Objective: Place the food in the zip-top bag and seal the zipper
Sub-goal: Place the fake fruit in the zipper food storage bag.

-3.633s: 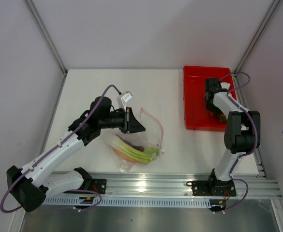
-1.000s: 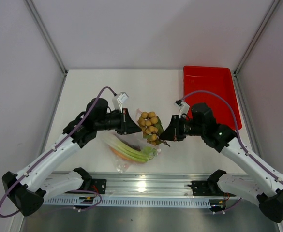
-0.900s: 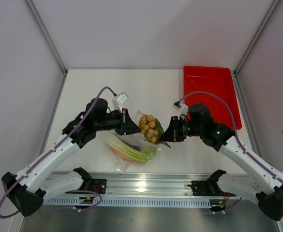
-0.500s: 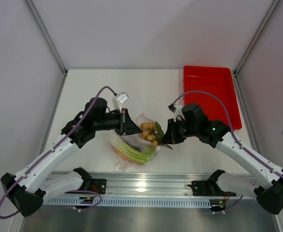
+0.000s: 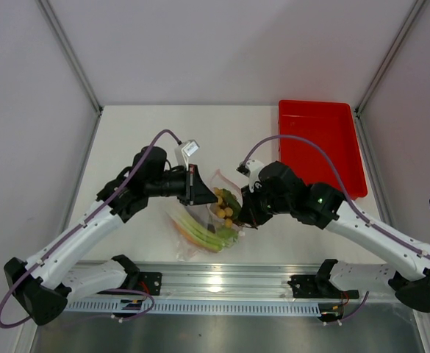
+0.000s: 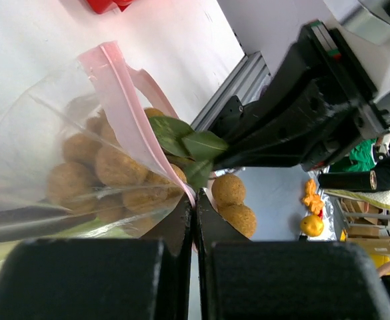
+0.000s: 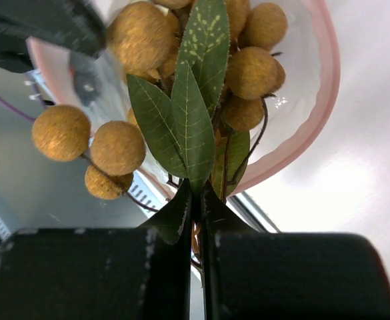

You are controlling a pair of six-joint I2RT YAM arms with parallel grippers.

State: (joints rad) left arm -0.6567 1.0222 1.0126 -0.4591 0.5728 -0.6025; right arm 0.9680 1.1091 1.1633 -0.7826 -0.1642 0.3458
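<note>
Grapes (image 5: 224, 206) sit half inside the zip-top bag (image 5: 198, 235) at the counter's (image 5: 126, 132) six o'clock. The left pincer (image 6: 195, 208) is clamped on the pink zipper (image 6: 121, 100) lip to hold the mouth open. The right pincer (image 7: 196, 195), shut on the bunch's stem, pushes in from three o'clock.

Leafy yellow-brown grape bunch (image 5: 226, 206) partway through the open pink zipper (image 6: 121, 110) of the clear bag (image 5: 187, 248) — green stalk (image 5: 203, 234) inside.

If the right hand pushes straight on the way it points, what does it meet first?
Probably the open zip-top bag, whose mouth rings most of the grapes the right hand holds; the left hand pinching the zipper sits just beyond. Depth unclear.
</note>
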